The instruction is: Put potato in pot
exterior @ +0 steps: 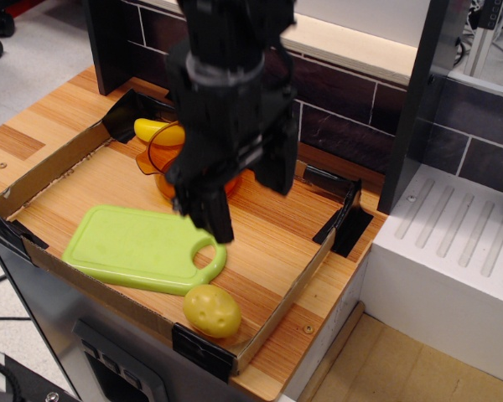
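Observation:
The yellow oval potato (211, 311) lies in the near corner of the cardboard-walled wooden tray (46, 177), just past the handle of the cutting board. The orange translucent pot (160, 152) stands at the back of the tray, mostly hidden behind my arm. My black gripper (251, 209) hangs open and empty above the tray's middle, in front of the pot and well above and behind the potato. One finger (211, 219) is over the cutting board's handle end.
A light green cutting board (134, 247) lies flat at the front left of the tray. A yellow banana-shaped toy (155, 131) lies behind the pot. A dark tile wall (344, 126) backs the tray. A white ribbed unit (453, 260) stands at the right.

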